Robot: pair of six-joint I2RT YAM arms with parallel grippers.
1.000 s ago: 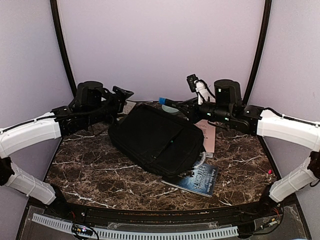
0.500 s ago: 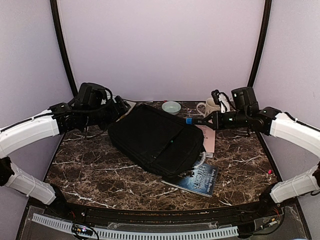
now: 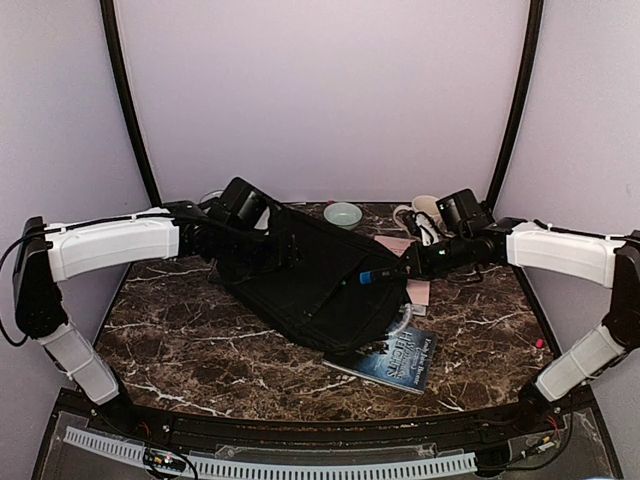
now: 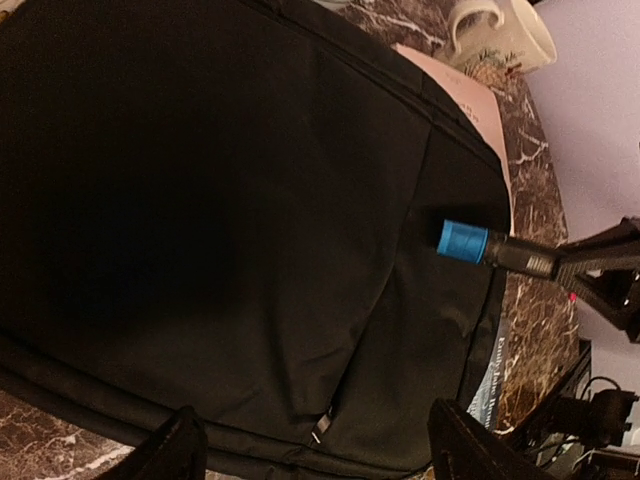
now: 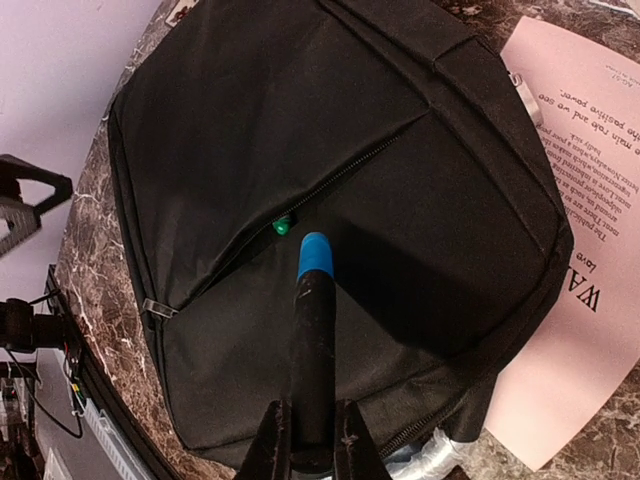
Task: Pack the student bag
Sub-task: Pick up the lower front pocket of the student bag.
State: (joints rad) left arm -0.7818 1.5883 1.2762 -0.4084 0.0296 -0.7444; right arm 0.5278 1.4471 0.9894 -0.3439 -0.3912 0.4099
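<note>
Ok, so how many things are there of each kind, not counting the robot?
student bag: 1
blue-capped marker: 1
mug: 1
bowl: 2
book: 1
pink paper: 1
Total: 7

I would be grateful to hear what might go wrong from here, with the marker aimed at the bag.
1. The marker, held in the right claw, points at fabric beside the narrow zipper line; it may jab the student bag and skid instead of entering.
2. The left claw is open above the bag, so a push could shift it across the pink paper partly beneath.
</note>
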